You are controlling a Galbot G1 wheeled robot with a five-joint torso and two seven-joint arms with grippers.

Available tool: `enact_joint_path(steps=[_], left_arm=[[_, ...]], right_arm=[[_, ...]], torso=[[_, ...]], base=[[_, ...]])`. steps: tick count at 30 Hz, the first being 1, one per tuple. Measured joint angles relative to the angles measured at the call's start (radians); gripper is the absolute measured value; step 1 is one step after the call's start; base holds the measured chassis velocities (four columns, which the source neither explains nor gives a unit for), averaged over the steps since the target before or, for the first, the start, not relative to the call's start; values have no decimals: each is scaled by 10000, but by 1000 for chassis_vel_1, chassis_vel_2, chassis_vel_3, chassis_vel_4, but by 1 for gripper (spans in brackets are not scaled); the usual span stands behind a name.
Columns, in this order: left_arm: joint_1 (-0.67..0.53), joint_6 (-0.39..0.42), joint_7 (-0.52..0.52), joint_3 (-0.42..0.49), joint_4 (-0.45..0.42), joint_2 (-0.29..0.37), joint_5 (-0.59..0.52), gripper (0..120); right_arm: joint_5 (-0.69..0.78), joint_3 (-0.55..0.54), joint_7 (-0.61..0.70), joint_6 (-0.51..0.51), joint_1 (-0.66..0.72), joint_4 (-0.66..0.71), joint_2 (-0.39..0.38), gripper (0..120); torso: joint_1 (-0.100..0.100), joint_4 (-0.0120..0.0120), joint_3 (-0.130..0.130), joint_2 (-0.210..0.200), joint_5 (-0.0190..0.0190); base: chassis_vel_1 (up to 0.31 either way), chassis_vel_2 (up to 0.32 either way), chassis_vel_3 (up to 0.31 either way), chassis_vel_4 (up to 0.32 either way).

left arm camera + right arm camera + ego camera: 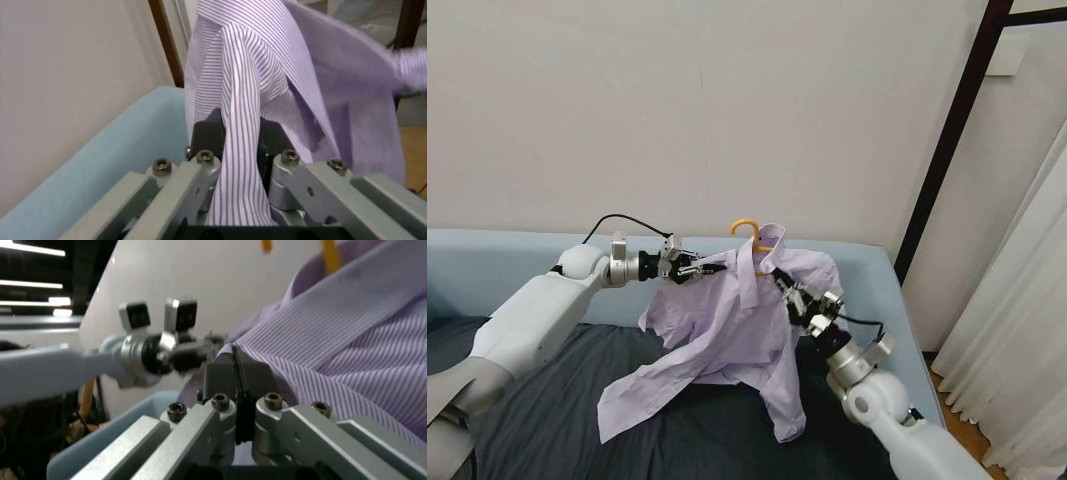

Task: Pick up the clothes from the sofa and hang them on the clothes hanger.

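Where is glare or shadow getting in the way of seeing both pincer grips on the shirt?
Nowhere serious. Head view: soft, even light on the shirt, no glare. Left wrist view: the fabric clamped in the left pincer is well lit. Right wrist view: bright ceiling strips flare against a dark background, clear of the right pincer.

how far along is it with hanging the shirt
Done so far: the shirt is mostly lifted off the sofa, and the hanger hook pokes out at its collar. In hand: the left gripper and right gripper each have jaws shut on the cloth. Left: a sleeve and the hem trail on the sofa, and the hook catches on nothing yet.
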Motion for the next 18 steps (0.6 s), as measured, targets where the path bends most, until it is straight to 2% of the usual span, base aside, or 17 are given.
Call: enact_joint_path(steps=[3,13,18], left_arm=[[-18,61,5,149,-78,-5,-191,8],[-94,83,138,224,-93,11,-254,8],[-113,52,259,230,-54,29,-209,8]], right_arm=[[-496,-151,-28,87,-204,-217,133,0],[-796,-221,51,186,-190,-487,211,0],[-1163,-193,593,454,-269,-472,187,1]], torso=[[0,0,0,0,-1],[0,2,0,0,-1],[0,2,0,0,-1]], base=[[0,0,0,0],[0,0,0,0],[0,0,0,0]])
